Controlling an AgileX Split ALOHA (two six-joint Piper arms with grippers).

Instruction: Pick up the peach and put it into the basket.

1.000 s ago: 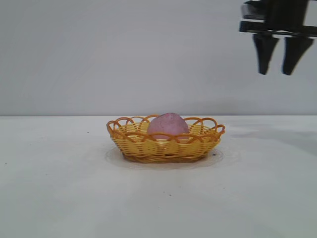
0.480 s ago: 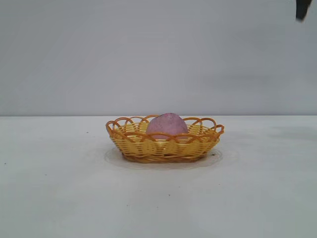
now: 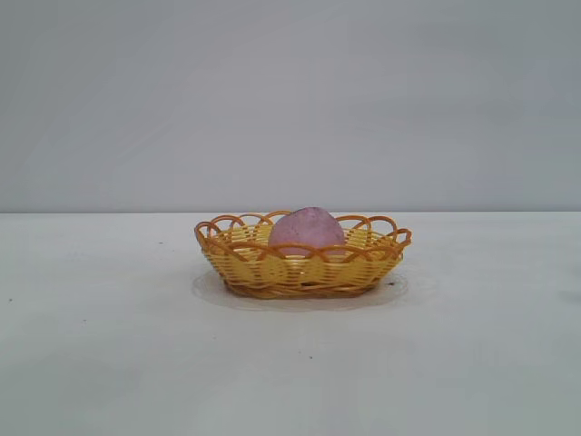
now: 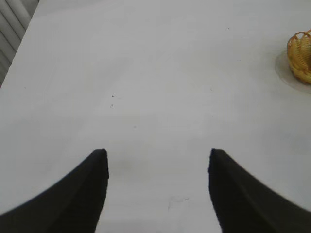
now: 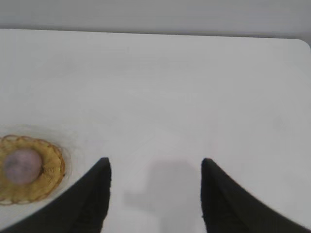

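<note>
The pink-mauve peach lies inside the yellow-orange woven basket in the middle of the white table. From above, the right wrist view shows the peach resting in the basket. Neither arm appears in the exterior view. My right gripper hangs high over bare table, well away from the basket, open with nothing between its fingers. My left gripper is open and empty too, over bare table, with the basket's rim far off at the edge of its view.
The white table spreads all round the basket, with a plain grey wall behind. The table's far edge and a rounded corner show in the right wrist view. Slatted panels lie beyond the table's side edge.
My right gripper, hanging open at the upper right of the exterior view a second ago, has risen out of that view. Peach and basket have not moved.
</note>
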